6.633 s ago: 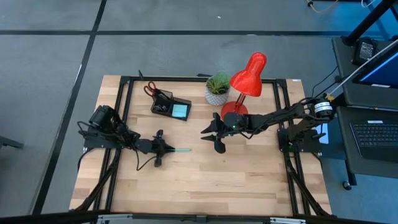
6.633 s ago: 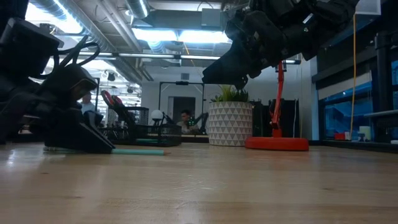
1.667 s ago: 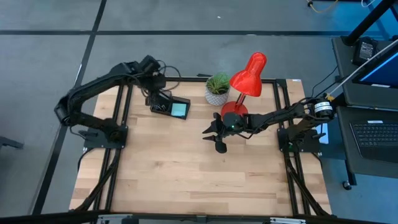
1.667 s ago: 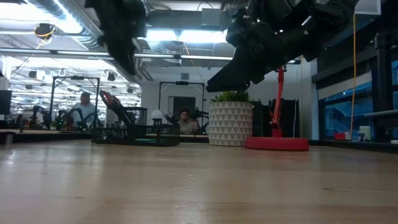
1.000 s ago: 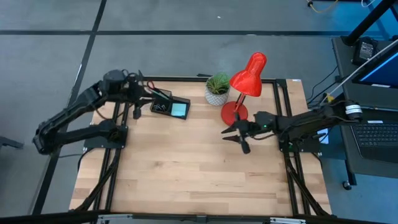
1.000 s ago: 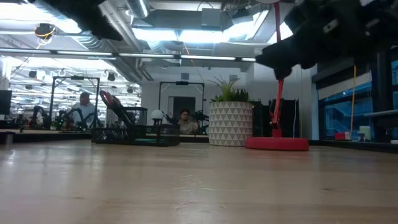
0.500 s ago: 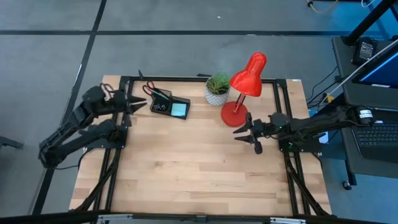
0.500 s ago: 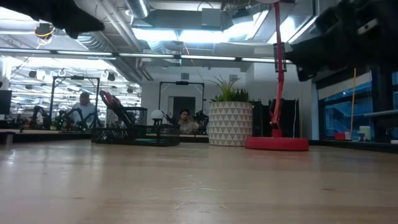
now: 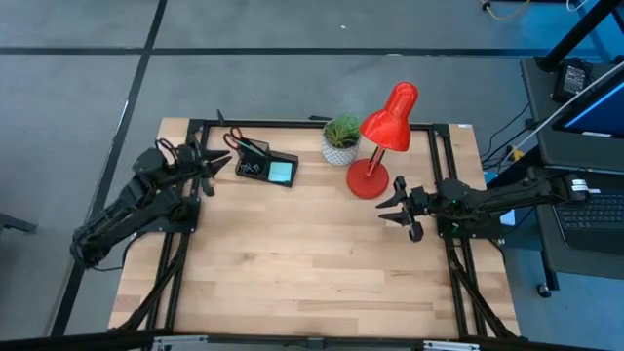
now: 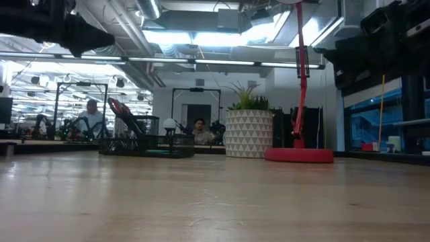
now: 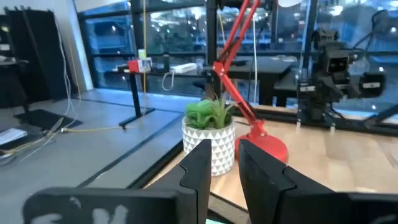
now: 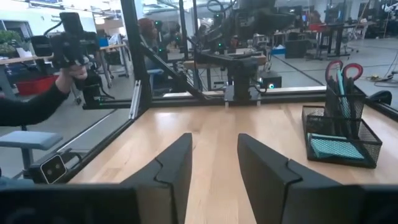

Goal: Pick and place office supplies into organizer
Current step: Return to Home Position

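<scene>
Inventory of the tabletop (image 9: 292,263), taken from above and checked against the side views.

1. Organizer (image 9: 261,166): a black mesh box near the far edge, toward the far-left corner.
2. Red-handled scissors (image 9: 235,139): upright in the organizer's taller compartment, handles up. In the right wrist view a thin teal stick stands among them. We take it for the teal pencil (image 12: 341,84), but it is too fine for us to be sure.
3. Light-blue square notepad (image 9: 282,174): lying flat in the low tray at the organizer's right end.
4. Left gripper (image 9: 216,162): raised over the left edge near the far-left corner, just beside the organizer and not touching it. Its fingers (image 11: 198,167) stand a narrow gap apart with nothing between them (the plant pot shows through the gap).
5. Right gripper (image 9: 390,210): raised near the right edge, close to the lamp's base and apart from it. Its fingers (image 12: 176,163) are likewise parted and hold nothing.
6. Potted green plant (image 9: 341,137): at the far edge, right of the organizer.
7. Red desk lamp (image 9: 369,180): its round base stands just right of the plant, and the shade leans out above it.
</scene>
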Robot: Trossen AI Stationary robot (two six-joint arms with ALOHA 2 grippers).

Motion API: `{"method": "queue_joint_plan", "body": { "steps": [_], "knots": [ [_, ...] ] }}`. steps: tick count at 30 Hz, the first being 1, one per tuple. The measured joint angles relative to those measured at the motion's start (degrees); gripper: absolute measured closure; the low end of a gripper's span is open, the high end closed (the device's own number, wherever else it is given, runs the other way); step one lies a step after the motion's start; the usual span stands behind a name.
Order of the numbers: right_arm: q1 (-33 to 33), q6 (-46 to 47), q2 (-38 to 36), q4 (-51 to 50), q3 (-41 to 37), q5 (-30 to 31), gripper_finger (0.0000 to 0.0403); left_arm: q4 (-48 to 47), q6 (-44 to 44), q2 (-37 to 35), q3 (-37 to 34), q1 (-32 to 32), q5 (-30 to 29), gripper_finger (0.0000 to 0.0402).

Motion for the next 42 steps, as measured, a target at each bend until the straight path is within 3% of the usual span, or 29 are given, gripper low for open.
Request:
{"method": "queue_joint_plan", "body": {
  "steps": [5,13,21,29,36,42],
  "knots": [
    [-0.02,-0.18,-0.54,-0.33,0.0,0.02,0.0271,7.68,-1.62,-1.9,-5.91,-0.02,-2.35,0.0327],
    [-0.01,-0.19,-0.5,-1.32,0.0,0.09,0.0271,12.56,-3.14,-4.39,-14.09,-0.02,-4.71,0.0327],
    [-0.02,-0.03,-0.5,-1.41,0.0,0.23,0.0271,12.76,-2.97,-4.38,-16.73,-0.02,-6.59,0.0327],
    [-0.02,0.01,-0.59,-1.35,0.0,4.09,0.0271,15.41,-2.92,-3.92,-17.75,-0.02,-7.43,0.0327],
    [-0.02,-0.32,-5.52,-1.24,0.0,4.07,0.0271,15.4,-2.91,-3.88,-17.75,0.0,-7.43,0.0327],
    [-0.04,0.19,-13.87,-12.14,0.02,9.05,0.0271,15.4,-3.7,-3.88,-17.75,0.0,-7.43,0.0327]
  ]
}}
